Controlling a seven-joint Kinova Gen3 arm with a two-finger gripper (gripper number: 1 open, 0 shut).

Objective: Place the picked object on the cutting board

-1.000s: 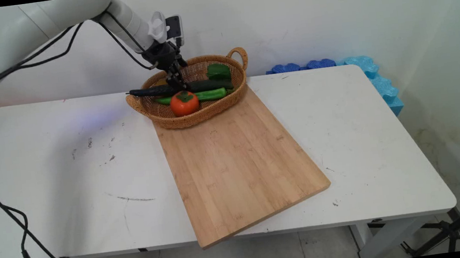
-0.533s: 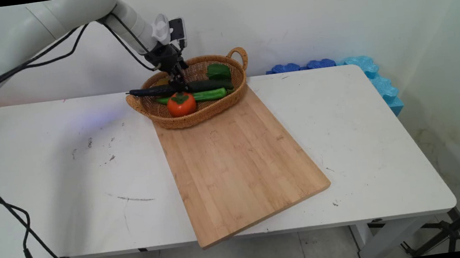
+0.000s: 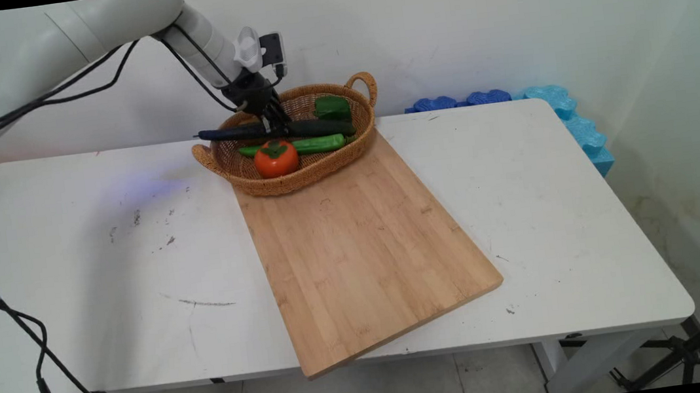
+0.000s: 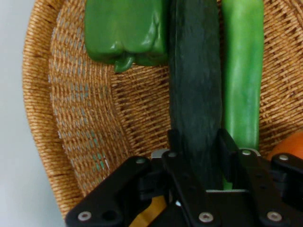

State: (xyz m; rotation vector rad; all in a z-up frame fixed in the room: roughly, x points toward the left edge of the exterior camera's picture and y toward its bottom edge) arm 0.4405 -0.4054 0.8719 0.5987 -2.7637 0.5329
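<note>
One black two-finger claw closed on one dark green cucumber, gripping it approx. mid-length, fingers either side. Cucumber lies level, crosswise over one oval wicker basket w/ two handles, its left end sticking out past the basket's left rim. Inside the basket: one green bell pepper at the back, one long light-green pepper just beside the cucumber, one orange-red persimmon w/ green cap at the front. Basket sits at the far end of one bamboo cutting board, on the white worktop. Blue foam pieces by the wall, right.
</note>
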